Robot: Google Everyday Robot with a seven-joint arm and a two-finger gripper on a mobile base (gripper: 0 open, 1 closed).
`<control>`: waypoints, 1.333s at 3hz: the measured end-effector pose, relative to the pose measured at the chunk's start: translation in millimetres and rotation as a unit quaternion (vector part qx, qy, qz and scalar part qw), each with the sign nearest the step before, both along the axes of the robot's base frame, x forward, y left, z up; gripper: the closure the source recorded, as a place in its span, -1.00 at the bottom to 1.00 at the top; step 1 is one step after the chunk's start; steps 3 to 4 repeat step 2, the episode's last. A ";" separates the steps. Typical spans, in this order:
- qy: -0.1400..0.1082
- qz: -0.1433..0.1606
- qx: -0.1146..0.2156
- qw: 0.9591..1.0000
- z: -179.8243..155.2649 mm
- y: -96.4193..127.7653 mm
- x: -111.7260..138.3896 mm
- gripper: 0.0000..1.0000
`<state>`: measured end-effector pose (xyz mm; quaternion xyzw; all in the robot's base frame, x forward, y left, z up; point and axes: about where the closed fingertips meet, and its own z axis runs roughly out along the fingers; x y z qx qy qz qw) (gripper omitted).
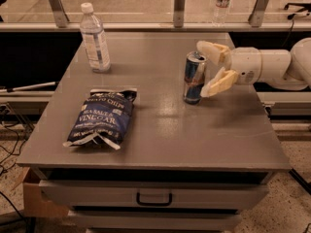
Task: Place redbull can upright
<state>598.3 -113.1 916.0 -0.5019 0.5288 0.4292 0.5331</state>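
The redbull can [194, 78], slim, silver and blue with a silver top, stands upright on the grey table [160, 140], right of its middle. My gripper [211, 67] is just right of the can, reaching in from the right on a white arm. It is open. One finger [212, 50] is by the can's top at the far side. The other finger [219, 83] is at the near side by the can's lower half. The can stands free between and just left of the fingertips.
A clear water bottle [95, 39] with a white cap stands at the table's back left. A dark blue chip bag [102, 118] lies flat at the front left. A second bottle [222, 2] stands behind the rail. A drawer handle [154, 198] is below the front edge.
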 end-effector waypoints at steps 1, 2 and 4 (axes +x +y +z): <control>-0.010 -0.007 -0.050 0.999 11.7 -14.6 -4.7 -1.00; -0.013 -0.008 -0.059 0.998 13.7 -17.5 -5.7 -1.00; -0.013 -0.008 -0.059 0.998 13.7 -17.5 -5.7 -1.00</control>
